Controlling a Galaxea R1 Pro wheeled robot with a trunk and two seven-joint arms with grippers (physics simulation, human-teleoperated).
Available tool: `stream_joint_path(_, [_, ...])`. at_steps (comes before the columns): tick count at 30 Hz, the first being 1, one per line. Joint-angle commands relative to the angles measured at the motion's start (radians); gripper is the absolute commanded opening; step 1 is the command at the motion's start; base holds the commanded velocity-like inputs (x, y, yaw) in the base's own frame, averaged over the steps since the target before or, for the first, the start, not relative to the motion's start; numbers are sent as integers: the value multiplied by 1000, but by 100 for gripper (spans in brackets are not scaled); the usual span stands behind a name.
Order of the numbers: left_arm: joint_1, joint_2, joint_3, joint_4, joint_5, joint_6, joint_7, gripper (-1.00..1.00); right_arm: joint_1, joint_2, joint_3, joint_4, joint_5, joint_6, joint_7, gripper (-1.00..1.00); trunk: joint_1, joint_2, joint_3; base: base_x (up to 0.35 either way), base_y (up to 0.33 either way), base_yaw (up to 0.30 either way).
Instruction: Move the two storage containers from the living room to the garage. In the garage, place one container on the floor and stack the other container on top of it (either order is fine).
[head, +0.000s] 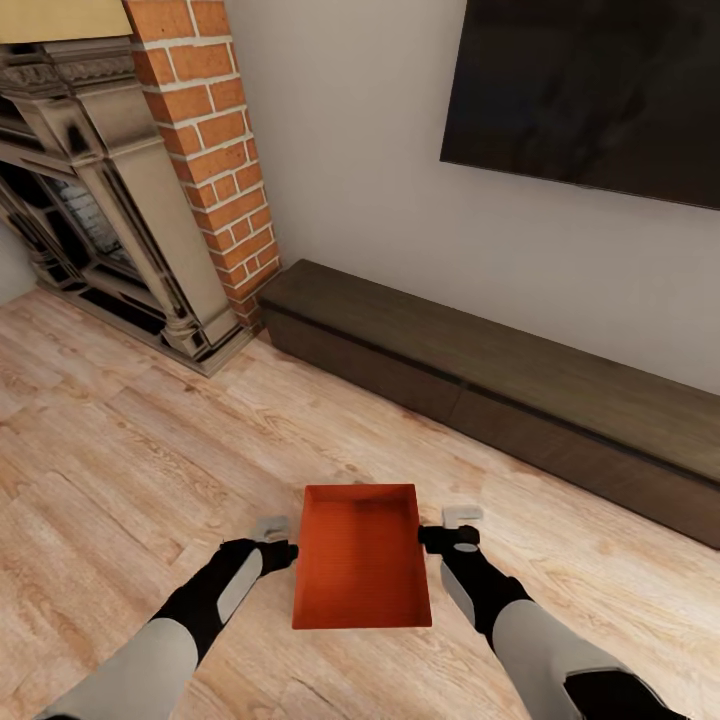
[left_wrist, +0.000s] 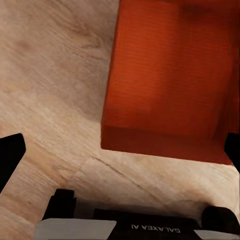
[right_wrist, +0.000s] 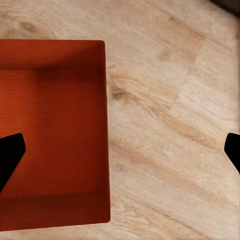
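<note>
1. Light wood plank floor (head: 120, 440) underfoot, spanning the living room up to a pale wall.
2. Black wall TV (head: 590, 90) hung high at the right; no writing legible on it.
3. Long low dark-wood cabinet (head: 520, 380) along the wall below the TV, running from the red-brick fireplace column (head: 210, 150) away to the right.
4. One orange-red storage container (head: 360, 570) on the planks, open top up, long axis pointing away from the robot toward the cabinet, set between both arms.
5. Left pincer (head: 280, 540) just beside the container's left wall, spread wide in the left wrist view, nothing between the fingers; "GALAXEA AI" printed on its body, seen upside down.
6. Right pincer (head: 450, 530) by the right wall, also spread wide, gripping nothing.
</note>
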Motion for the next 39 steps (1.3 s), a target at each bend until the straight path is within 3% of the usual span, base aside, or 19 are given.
stream_joint_path(1, [-18,-7,-5,8,9,2,12,100,-2,0,2,-2,1,6,-6,100,0,-1,-1,0,0,0])
stream_joint_path(5, [-81,-46,-5,55,-3,-10,21,100,-7,4,-4,5,1,1,-5,100,0,-1,-1,0,0,0])
stream_joint_path(11, [-103,-84,-8,110,-51,-105,25,100,-8,6,-8,8,1,-6,-4,100,0,-1,-1,0,0,0])
stream_joint_path(14, [-106,-94,-9,206,-115,-154,24,100,-9,6,-6,9,1,-9,-2,100,0,-1,-1,0,0,0])
stream_joint_path(15, [-107,-95,-9,269,-143,-210,25,100,-8,7,-5,14,1,-8,2,100,0,-1,-1,0,0,0])
stream_joint_path(16, [-107,-94,-9,280,-148,-231,24,100,-8,7,-4,19,3,-9,3,100,0,-1,-1,0,0,0])
stream_joint_path(24, [-107,-97,-5,295,-156,-308,24,100,-8,8,-3,82,3,-9,9,100,0,-1,-1,0,0,0])
stream_joint_path(34, [-107,-122,-4,293,-155,-314,27,100,-8,8,-2,89,4,-8,9,100,0,-1,-1,0,0,0])
stream_joint_path(39, [-107,-121,-4,294,-153,-312,26,100,-8,8,-2,89,4,-8,9,100,19,-36,-17,0,0,0])
